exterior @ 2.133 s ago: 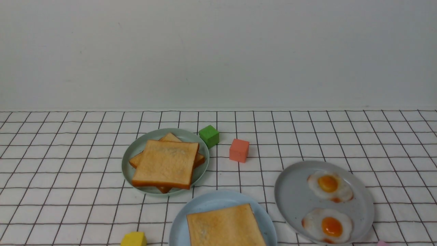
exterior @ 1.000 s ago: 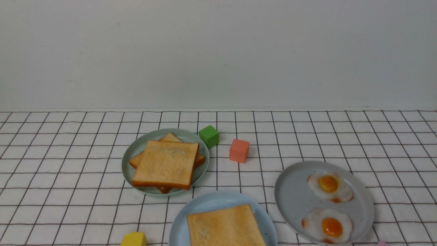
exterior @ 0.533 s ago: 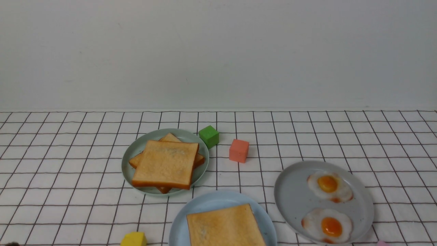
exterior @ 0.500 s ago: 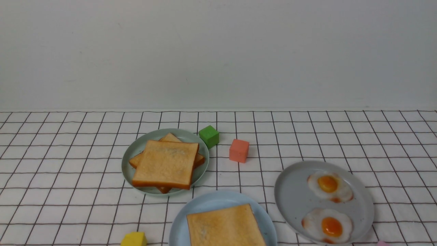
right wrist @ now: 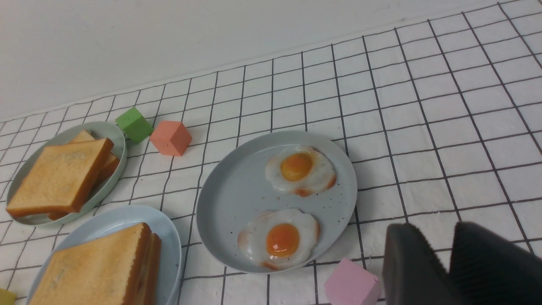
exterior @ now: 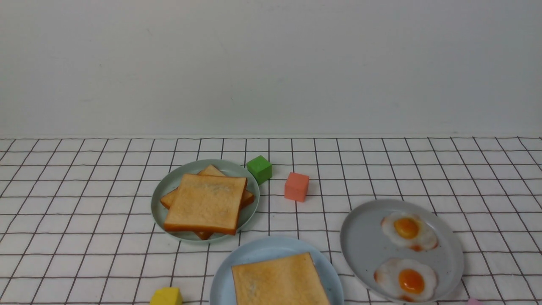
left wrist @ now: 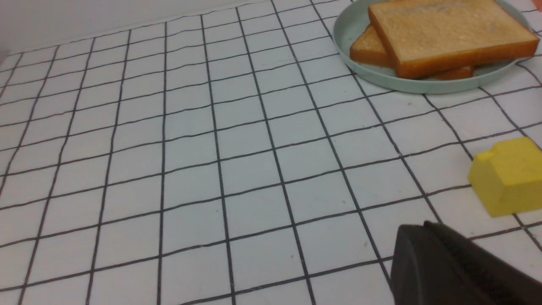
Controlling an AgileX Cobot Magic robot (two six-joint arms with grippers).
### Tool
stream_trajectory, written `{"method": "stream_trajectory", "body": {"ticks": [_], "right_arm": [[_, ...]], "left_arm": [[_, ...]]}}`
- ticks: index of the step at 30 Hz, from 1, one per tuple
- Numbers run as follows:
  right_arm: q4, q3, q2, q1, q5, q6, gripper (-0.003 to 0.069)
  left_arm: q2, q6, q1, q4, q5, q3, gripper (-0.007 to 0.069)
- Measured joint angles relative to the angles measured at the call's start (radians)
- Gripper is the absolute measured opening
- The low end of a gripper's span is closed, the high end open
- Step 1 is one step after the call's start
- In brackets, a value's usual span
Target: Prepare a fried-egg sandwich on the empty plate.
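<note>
Front view showed you square golden-brown toast slices (exterior: pixel 280 279) on the round sky-blue plate (exterior: pixel 254 258), at six o'clock; left claw (left wrist: pixel 427 241) together, right claw (right wrist: pixel 449 250) slightly apart.

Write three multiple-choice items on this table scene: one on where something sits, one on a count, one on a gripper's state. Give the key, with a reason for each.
1. Where is the green cube?
A. beside the far rim of the pale green plate
B. on the grey speckled plate
C. on top of the toast pile

2. How many fried eggs lie on the grey speckled plate?
A. one
B. two
C. three

3. How does the right gripper stand?
A. shut on a fried egg
B. clamped on the pink cube
C. open, holding nothing

Key: 1 A, the cube stands on the cloth just off that plate's rim. 2 B, a far egg and a near egg show. 3 C, a gap shows between its two dark fingers and nothing is in it.
</note>
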Motion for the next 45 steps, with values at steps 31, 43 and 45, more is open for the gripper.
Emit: {"method": "stream_trajectory", "body": {"ticks": [31,43,45], "right_arm": [[-0.001,0.011,0.0,0.0,0.001,0.0,0.0216],[-0.037,0.227,-0.089,-0.259,-0.276,-0.102,0.0227],[-0.029,0.28,-0.108,-0.301,-0.304,-0.104,0.0228]], "left_arm": [[0.0,0.006,0.125,0.003,0.0,0.0,0.0029],[0.0,0.006,0.125,0.003,0.0,0.0,0.0036],[0.0,0.006,0.125,0.003,0.0,0.0,0.0036]]}}
